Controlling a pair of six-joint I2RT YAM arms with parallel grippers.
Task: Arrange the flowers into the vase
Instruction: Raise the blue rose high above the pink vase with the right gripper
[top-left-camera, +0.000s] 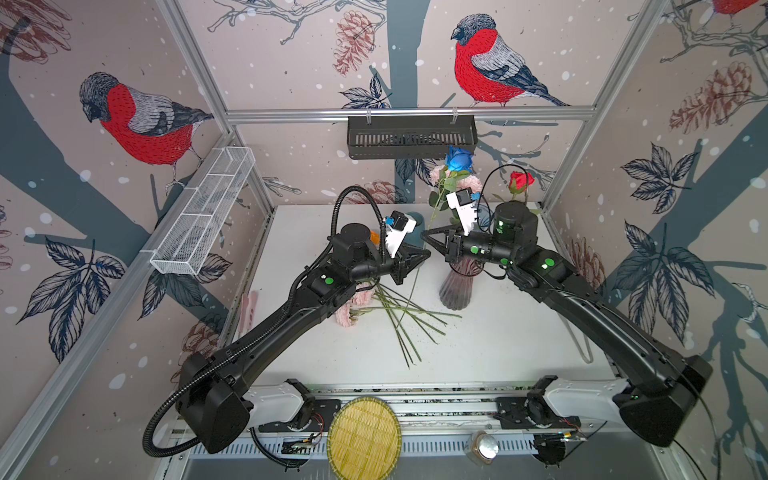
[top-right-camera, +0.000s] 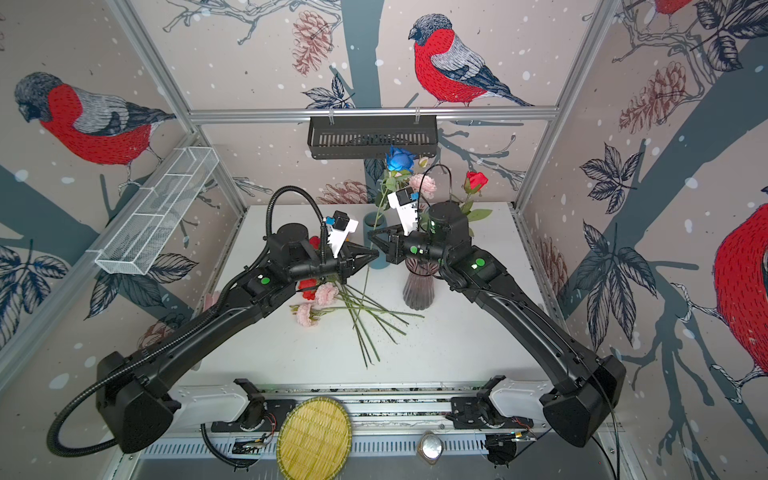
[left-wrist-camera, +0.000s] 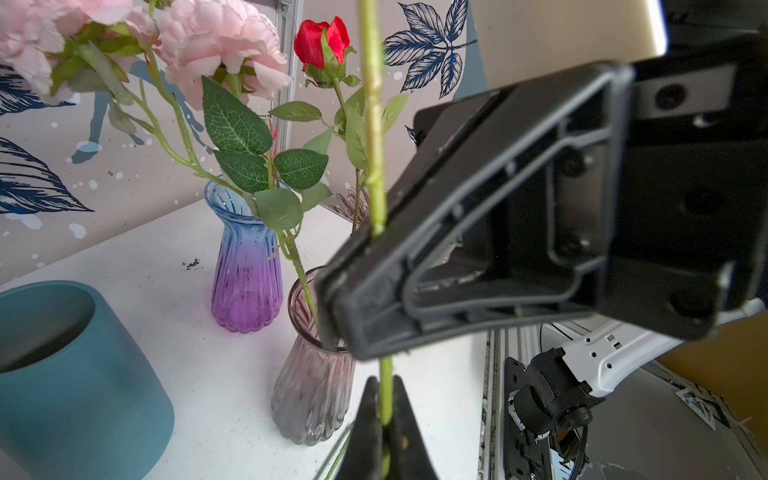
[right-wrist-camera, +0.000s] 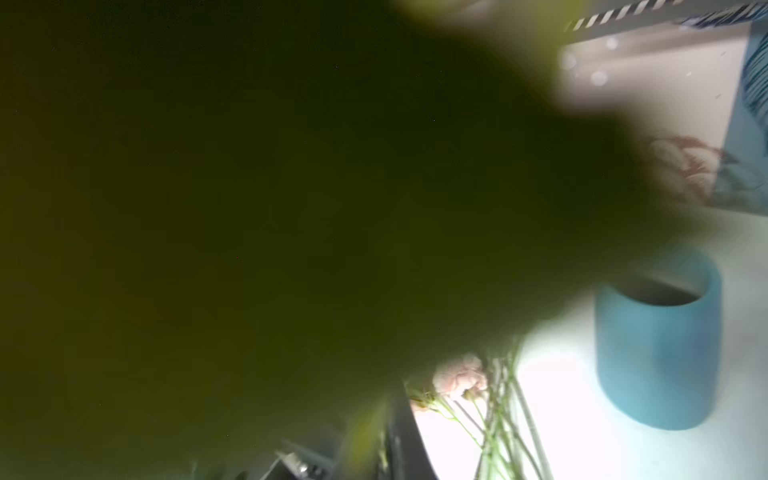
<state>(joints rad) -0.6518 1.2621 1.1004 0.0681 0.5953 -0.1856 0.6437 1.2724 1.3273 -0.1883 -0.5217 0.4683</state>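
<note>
We clamp the blue rose (top-left-camera: 458, 159) by its stem (left-wrist-camera: 373, 124): left gripper (left-wrist-camera: 385, 399) low, right gripper (left-wrist-camera: 330, 309) just above. The stem stands nearly upright, its foot beside the vase (top-left-camera: 456, 293), which sits under the right gripper near the middle of the bench (top-left-camera: 498, 353).

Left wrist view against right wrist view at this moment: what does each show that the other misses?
Only the left wrist view shows the grip: the left gripper and right gripper, both shut on one green stem. It also shows the blue-purple vase, the smoky pink vase with pink peonies, and a red rose. Only the right wrist view shows a green blur blocking most of the frame, and loose flowers lying on the table. Both show the teal pot and the table.
</note>
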